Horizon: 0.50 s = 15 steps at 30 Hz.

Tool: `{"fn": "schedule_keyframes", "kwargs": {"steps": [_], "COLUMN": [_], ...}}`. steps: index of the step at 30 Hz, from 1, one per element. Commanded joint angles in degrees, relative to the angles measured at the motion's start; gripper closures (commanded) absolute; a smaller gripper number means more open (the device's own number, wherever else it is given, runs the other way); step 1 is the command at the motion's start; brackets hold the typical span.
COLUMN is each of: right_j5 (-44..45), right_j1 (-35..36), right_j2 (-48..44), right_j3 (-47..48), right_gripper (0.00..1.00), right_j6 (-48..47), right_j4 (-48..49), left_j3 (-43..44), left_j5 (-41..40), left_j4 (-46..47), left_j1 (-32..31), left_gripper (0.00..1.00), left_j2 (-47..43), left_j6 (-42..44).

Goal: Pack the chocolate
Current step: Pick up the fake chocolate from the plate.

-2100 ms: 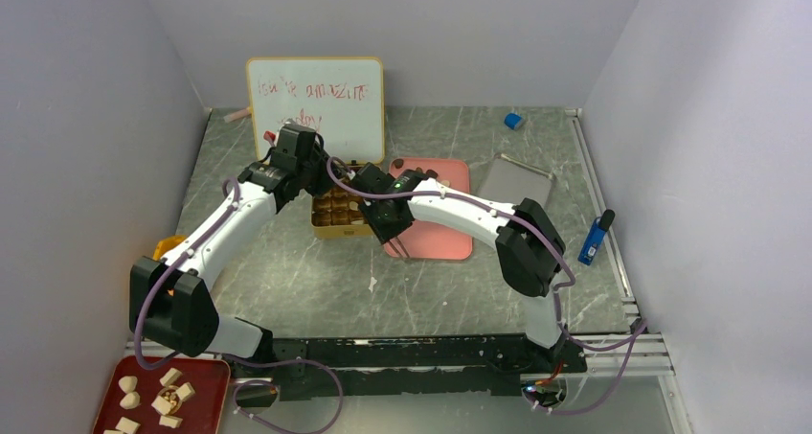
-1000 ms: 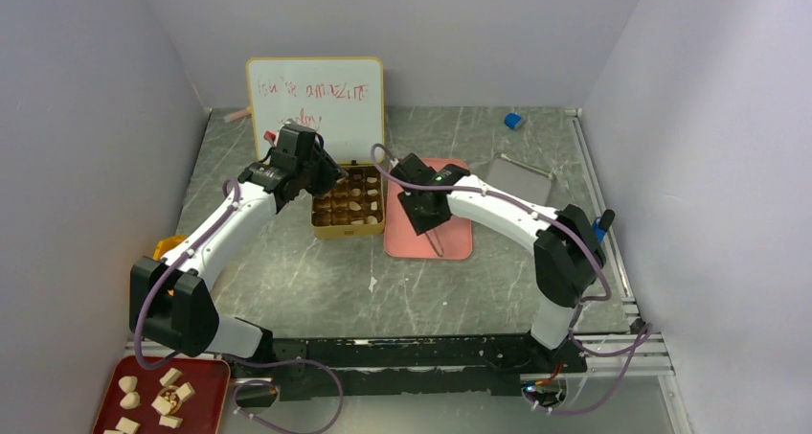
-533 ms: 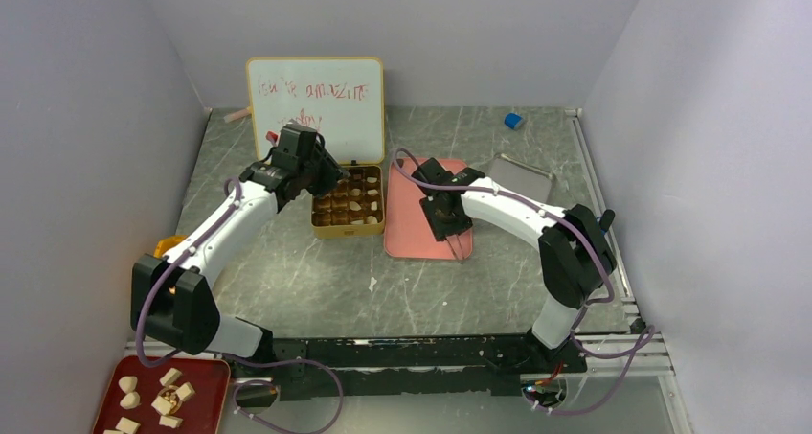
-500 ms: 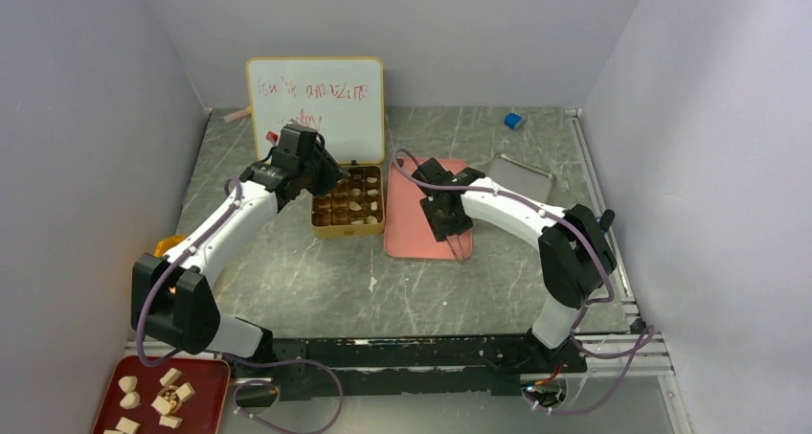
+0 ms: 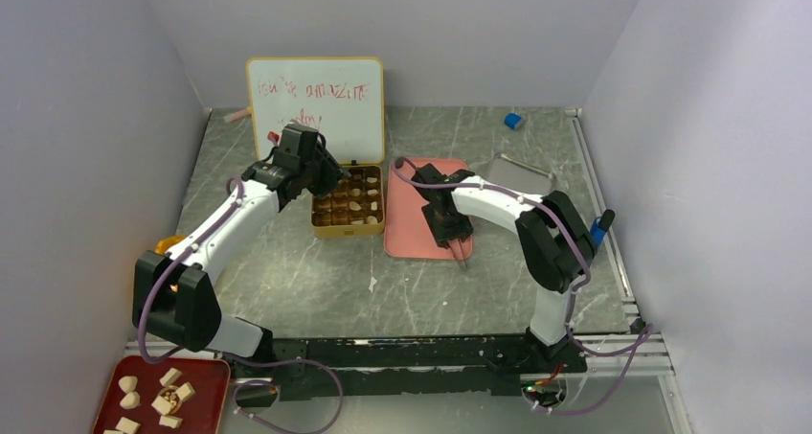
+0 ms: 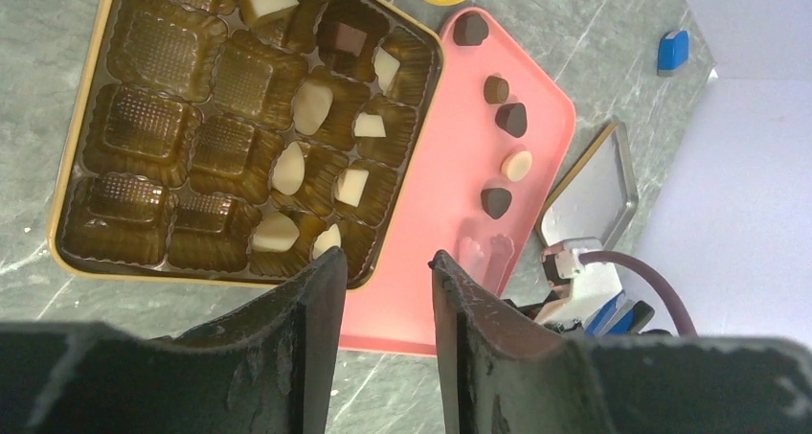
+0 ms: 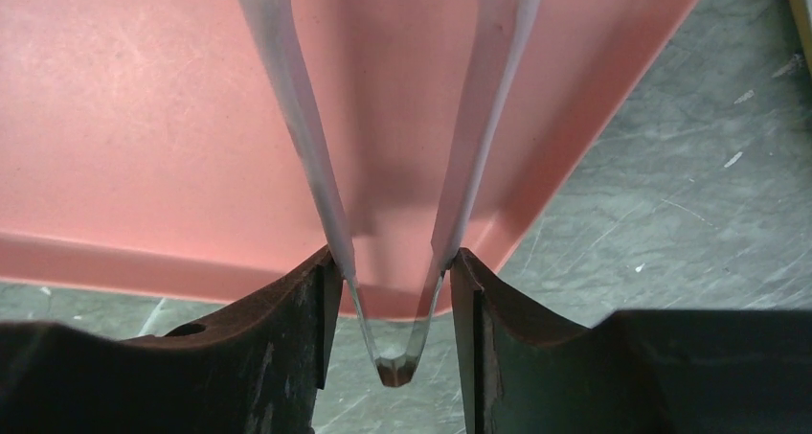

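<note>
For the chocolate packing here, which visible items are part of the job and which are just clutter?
Job: chocolates on the pink tray, gold box, tongs in the right gripper.
Clutter: whiteboard, small blue block, red tray of beige chunks.

The left arm (image 5: 222,231) and right arm (image 5: 490,202) are white tubes with bulky black joints (image 5: 177,305), a purple cable (image 6: 653,274) trailing behind each, on a black base rail (image 5: 412,354), while the left gripper (image 6: 383,262) and right gripper (image 7: 394,262) each end in 2 scuffed, pale-flecked matte black fingers (image 6: 292,353).
</note>
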Motion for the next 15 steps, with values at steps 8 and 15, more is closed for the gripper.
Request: {"fn": "schedule_keyframes", "kwargs": {"steps": [8, 15], "right_j5": [0.0, -0.4], "right_j1": [-2.2, -3.9], "right_j2": [3.8, 7.0], "right_j3": [6.1, 8.4], "right_gripper": [0.52, 0.51], "right_j6": [-0.9, -2.0], "right_j4": [0.8, 0.9], "left_j3": [1.8, 1.5], "left_j5": [1.5, 1.5], "left_j4": [1.8, 2.1], "left_j1": [0.2, 0.2], "left_gripper": [0.57, 0.57], "left_j2": [1.0, 1.2], "left_j6": [0.1, -0.2]}}
